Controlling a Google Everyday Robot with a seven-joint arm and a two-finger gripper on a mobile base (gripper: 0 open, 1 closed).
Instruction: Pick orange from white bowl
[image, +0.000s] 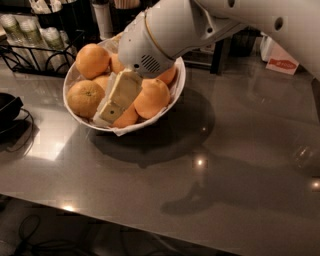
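Several fruits crowd the bowl (181, 82), which sits on the far-left part of the counter (230, 170). The orange (86, 98) to take, the dull one with the dark stem dimple, lies at the bowl's left side, against the rim. The claw (108, 117) is above the bowl, slanting toward the near left. Its tip is close to the near rim, between the orange on its left and a brighter fruit (151, 97) on its right. It is open, and it does not look to be grasping anything. To pick well, I judge the claw should straddle the orange across its widest part rather than slide beside it. It should then close gently on the round skin and rise straight up, so the neighbours are not dragged out and the liner (120, 131) does not lift with it. A sideways push could shove the bowl. Room is tight on the far side: a rack (30, 52) stands just beyond the bowl's left, a dark object (7, 107) sits at the left edge, and the arm (165, 32) hangs over the bowl's far right. Open counter spreads to the right and near, so lifting and carrying that way looks safest.
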